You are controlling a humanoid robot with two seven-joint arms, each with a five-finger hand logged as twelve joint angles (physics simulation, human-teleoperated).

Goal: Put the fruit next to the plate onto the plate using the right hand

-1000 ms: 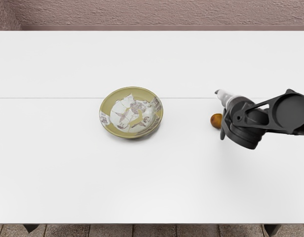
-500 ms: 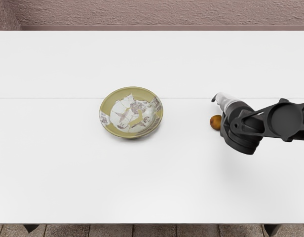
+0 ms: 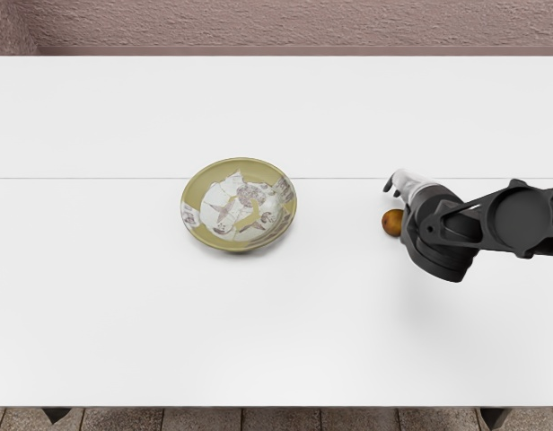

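A small orange-brown fruit (image 3: pixel 391 222) lies on the white table, well to the right of the plate (image 3: pixel 195 192). The plate is an olive-green dish with a pale patterned centre, near the middle of the table, and nothing lies in it. My right hand (image 3: pixel 409 199) comes in from the right edge on a dark arm. It sits right against the fruit's right side, and its dark wrist covers part of the fruit. Most of the hand is hidden behind the wrist housing. The left arm does not show.
A thin seam (image 3: pixel 97 178) runs across the table (image 3: pixel 276 341) behind the plate. A textured brown wall stands beyond the far edge, and the table's front edge lies near the bottom of the picture.
The right hand has come a little lower and to the left, closing in on the fruit, mostly in the first half second. Fruit and plate have not moved.
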